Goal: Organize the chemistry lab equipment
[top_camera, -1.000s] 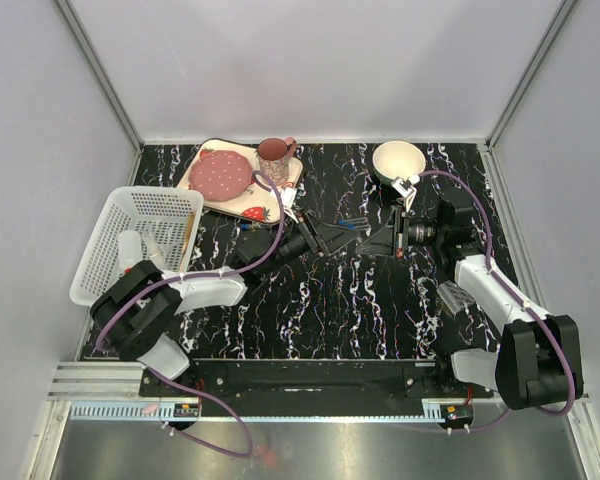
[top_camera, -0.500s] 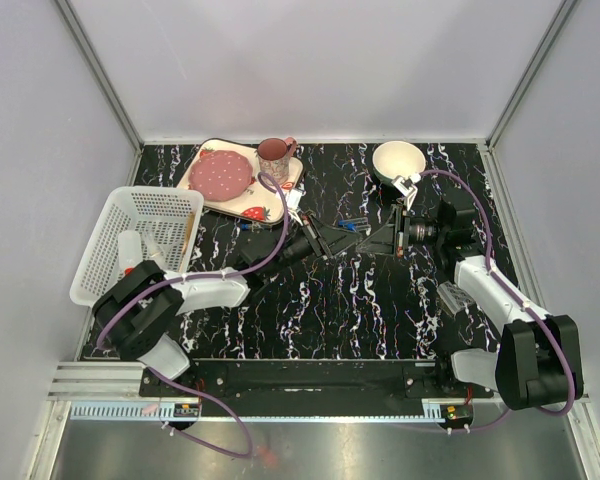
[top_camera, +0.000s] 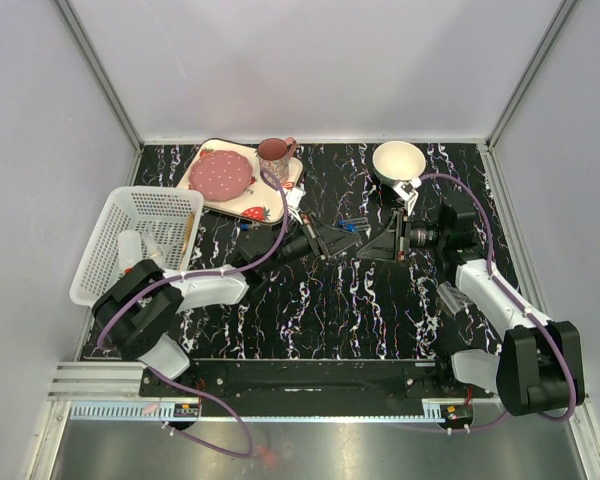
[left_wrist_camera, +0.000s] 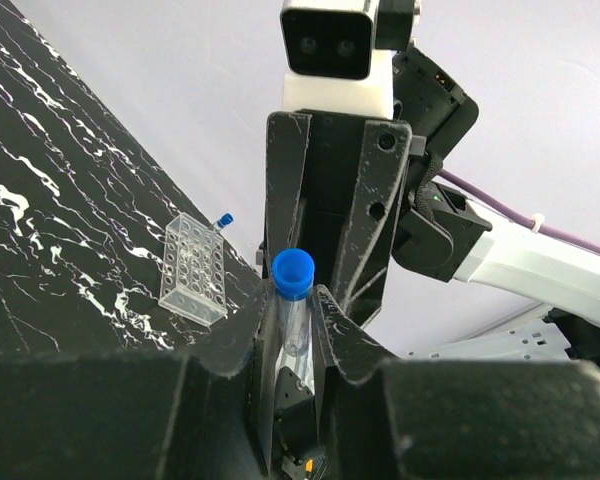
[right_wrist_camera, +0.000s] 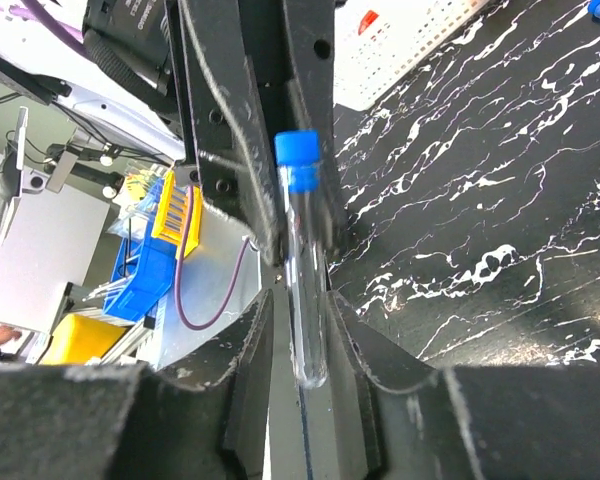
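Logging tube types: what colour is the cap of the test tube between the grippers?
Blue cap on the test tube; clearest in the left wrist view.

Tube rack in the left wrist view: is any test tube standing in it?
Yes, one blue-capped test tube looks to stand in the far corner of the tube rack; the other holes look empty.

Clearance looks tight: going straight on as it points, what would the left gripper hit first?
The right gripper, dead ahead and very close, with the blue-capped test tube between; exact gap unclear.
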